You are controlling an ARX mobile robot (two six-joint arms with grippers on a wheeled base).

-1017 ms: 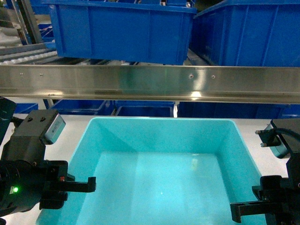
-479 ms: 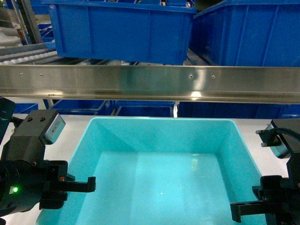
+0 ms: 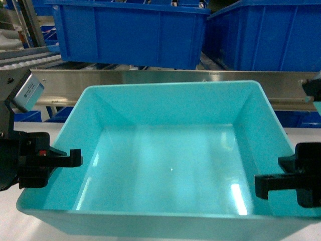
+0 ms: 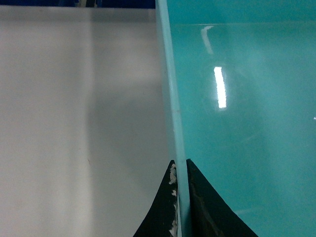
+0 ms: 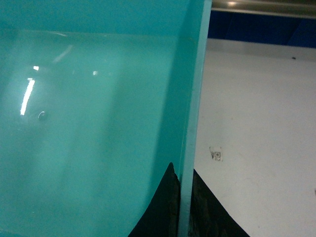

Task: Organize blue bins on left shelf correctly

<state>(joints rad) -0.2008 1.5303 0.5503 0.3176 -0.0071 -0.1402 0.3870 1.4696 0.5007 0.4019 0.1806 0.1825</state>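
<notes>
A large empty turquoise bin (image 3: 170, 165) fills the head view, held up off the white surface. Its far rim overlaps the steel beam (image 3: 150, 76) of the shelf ahead. My left gripper (image 3: 75, 157) is shut on the bin's left wall. In the left wrist view, that gripper (image 4: 179, 165) has one black finger on each side of the thin rim (image 4: 170, 98). My right gripper (image 3: 261, 183) pinches the right wall in the same way, and in its own wrist view the gripper (image 5: 181, 170) straddles the rim (image 5: 197, 89).
Two dark blue crates (image 3: 130, 32) (image 3: 266, 35) sit on the shelf tier above the beam. White rollers (image 3: 25, 57) run at the upper left. More dark blue bins (image 3: 301, 118) show below the beam. The white table (image 4: 74, 123) (image 5: 256, 123) lies on both sides of the bin.
Both grippers have risen with the turquoise bin in them. The bin now sits higher and nearer the camera, and its far rim covers part of the steel beam.
</notes>
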